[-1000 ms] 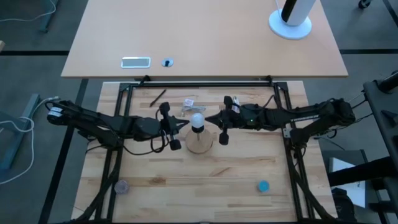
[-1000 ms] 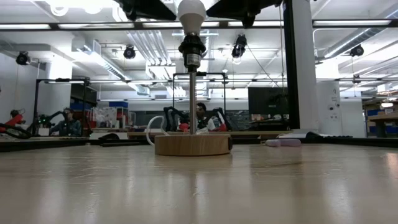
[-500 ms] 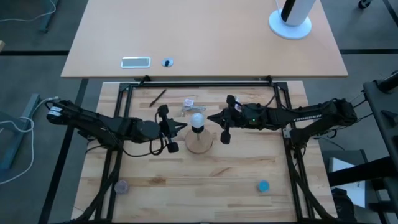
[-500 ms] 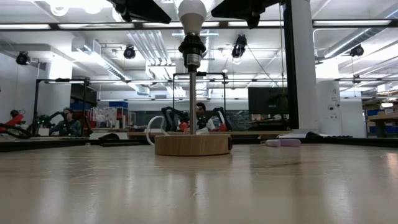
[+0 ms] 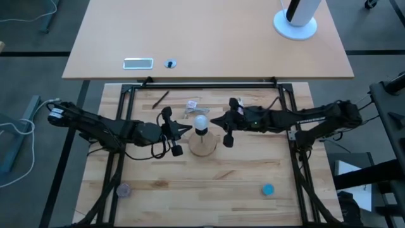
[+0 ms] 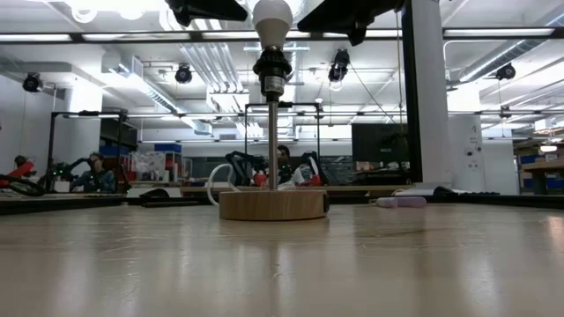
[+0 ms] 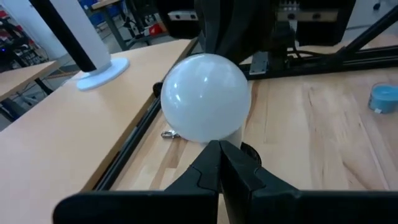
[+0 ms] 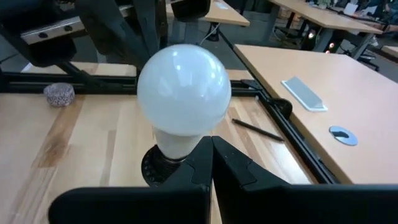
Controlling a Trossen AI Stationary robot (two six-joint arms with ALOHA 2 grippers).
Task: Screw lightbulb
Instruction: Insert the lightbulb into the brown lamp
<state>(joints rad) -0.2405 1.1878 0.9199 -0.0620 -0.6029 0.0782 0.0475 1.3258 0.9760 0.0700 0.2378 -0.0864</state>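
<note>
At the middle of the wooden surface (image 5: 240, 171), atop a round wooden disc (image 5: 203, 146) with a metal stem (image 6: 273, 141) and black socket (image 6: 272, 67): the white frosted lightbulb (image 5: 201, 122), seated upright in that socket, base down, globe up. To its left, the left gripper (image 5: 185, 128), fingers clenched together into a single point, empty, tip aimed at the bulb and just beside it, not visibly touching. From the left wrist view, fingers (image 7: 219, 163) pressed flat against each other with no gap, tip just below the bulb's globe (image 7: 205, 96). To the bulb's right, the right gripper (image 5: 216, 120), likewise clenched on nothing, tip pointed at the bulb and near it, contact not clear. From the right wrist view, fingers (image 8: 212, 158) closed tight, tip close under the white globe (image 8: 183, 89), black socket (image 8: 157, 167) showing beneath. Both arms stretched in level from either side, roughly mirrored across the lamp stand. Elsewhere on the surface: a crumpled clear wrapper (image 5: 193, 105) behind the disc, a dark pen (image 5: 160, 99) farther left, a greyish round thing (image 5: 123, 189) at the near left, a blue cap (image 5: 268, 189) at the near right. Beyond the frame, on the pale desk (image 5: 209, 38): a flat phone-like slab (image 5: 138, 63) and a white round base (image 5: 295, 25).
</note>
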